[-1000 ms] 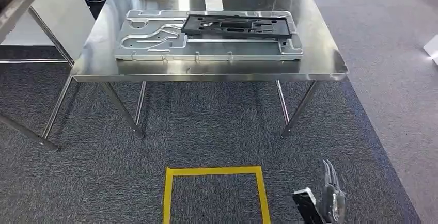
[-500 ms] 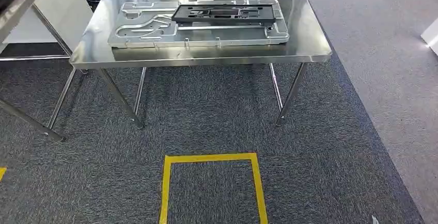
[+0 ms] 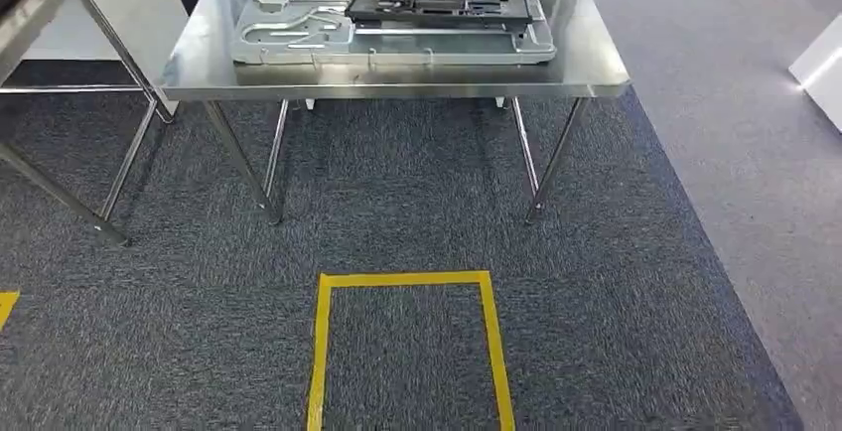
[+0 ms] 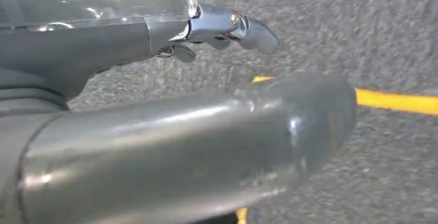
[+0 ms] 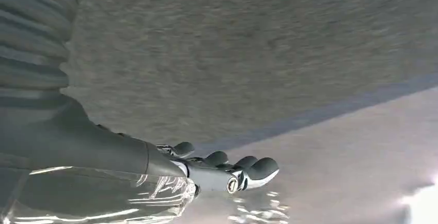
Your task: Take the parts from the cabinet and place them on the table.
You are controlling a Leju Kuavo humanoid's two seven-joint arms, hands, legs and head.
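Steel table (image 3: pixel 397 78) carries a grey tray (image 3: pixel 298 39) with a black part (image 3: pixel 437 6) lying on it. Left hand (image 4: pixel 206 95) and right hand (image 5: pixel 206 175) hold nothing, fingers loosely extended above the carpet (image 3: pixel 397 203).

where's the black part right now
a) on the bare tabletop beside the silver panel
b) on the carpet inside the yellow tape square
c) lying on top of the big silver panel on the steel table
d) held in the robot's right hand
c: in the head view the black part lies flat on the far side of the silver panel, which rests on the steel table.
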